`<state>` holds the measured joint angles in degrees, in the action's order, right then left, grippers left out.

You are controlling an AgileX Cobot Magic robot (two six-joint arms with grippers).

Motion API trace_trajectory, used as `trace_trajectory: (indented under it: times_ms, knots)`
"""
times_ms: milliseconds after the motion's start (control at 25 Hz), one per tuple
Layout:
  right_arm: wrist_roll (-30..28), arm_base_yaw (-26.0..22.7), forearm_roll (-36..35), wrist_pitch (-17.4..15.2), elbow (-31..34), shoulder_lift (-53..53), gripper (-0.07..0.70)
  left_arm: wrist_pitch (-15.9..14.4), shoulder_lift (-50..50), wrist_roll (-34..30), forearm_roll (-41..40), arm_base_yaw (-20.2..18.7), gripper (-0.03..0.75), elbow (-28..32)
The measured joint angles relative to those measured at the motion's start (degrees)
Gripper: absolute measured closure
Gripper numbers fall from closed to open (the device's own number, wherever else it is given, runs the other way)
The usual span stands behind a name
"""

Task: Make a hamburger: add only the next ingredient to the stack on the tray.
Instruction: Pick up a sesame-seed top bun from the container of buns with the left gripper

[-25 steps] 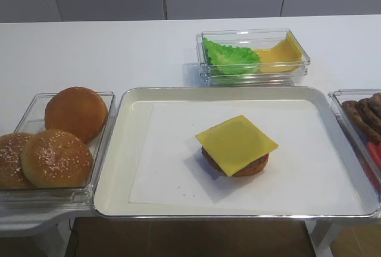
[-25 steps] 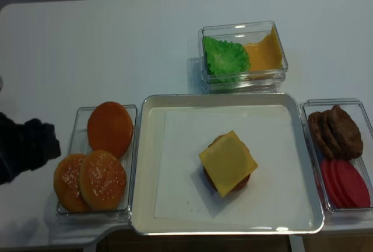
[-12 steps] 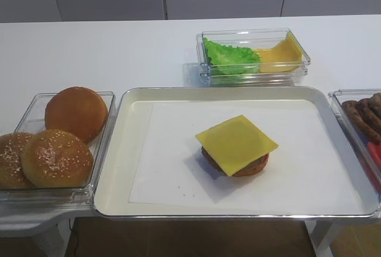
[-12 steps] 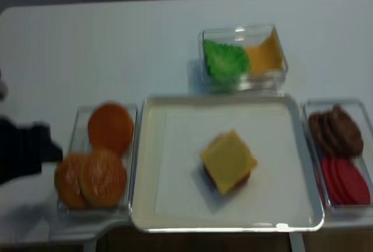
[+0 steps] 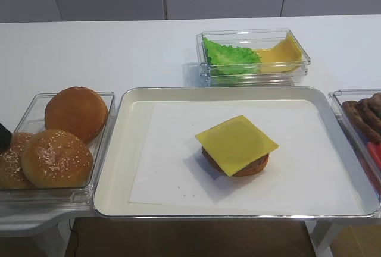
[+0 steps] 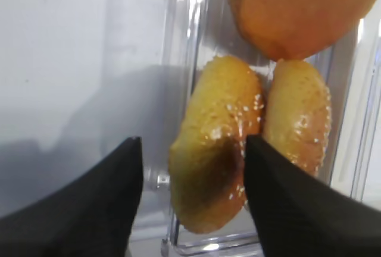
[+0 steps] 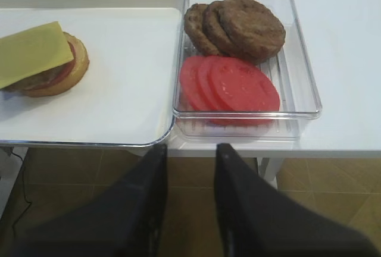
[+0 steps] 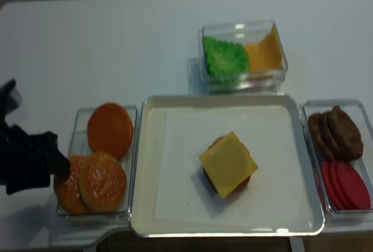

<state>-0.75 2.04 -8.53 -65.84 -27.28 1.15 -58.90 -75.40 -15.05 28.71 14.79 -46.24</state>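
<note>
Two seeded bun tops lay side by side in the clear tub directly before the left gripper; its jaws stood apart, one finger outside the tub wall and one over the nearer seeded bun, grasping nothing; a smooth bun sat beyond them in the same tub. Further to this gripper's right was the tray with the stack, cheese on top. The right gripper hung released out past the table edge, with the patties and tomato slices ahead of it.
</note>
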Motion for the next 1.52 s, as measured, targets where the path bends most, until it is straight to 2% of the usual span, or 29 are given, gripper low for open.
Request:
trace_trajectory:
  times_ms: [360,560,800,1040,1200,1360,1520]
  knots:
    - [0.0,0.0,0.0,0.0,0.0,0.0,0.423,-1.7,-0.2,-1.6,1.2,0.0,0.308,-0.1]
    - [0.0,0.0,0.0,0.0,0.0,0.0,0.423,-1.8,-0.2,-1.6,1.2,0.1,0.308,-0.2]
    - [0.0,0.0,0.0,0.0,0.0,0.0,0.423,-0.1,-0.5,-1.6,1.2,0.1,0.308,-0.2]
    - [0.0,0.0,0.0,0.0,0.0,0.0,0.423,-0.2,-2.1,-1.7,1.3,0.1,0.308,-0.3]
    - [0.0,0.0,0.0,0.0,0.0,0.0,0.423,-1.3,-2.1,-1.7,1.3,0.1,0.312,-0.3]
    - [0.0,0.0,0.0,0.0,0.0,0.0,0.423,-3.7,-2.1,-1.8,2.8,0.1,0.360,-0.3]
    - [0.0,0.0,0.0,0.0,0.0,0.0,0.423,-4.1,-2.1,-1.8,3.3,0.1,0.437,-0.4]
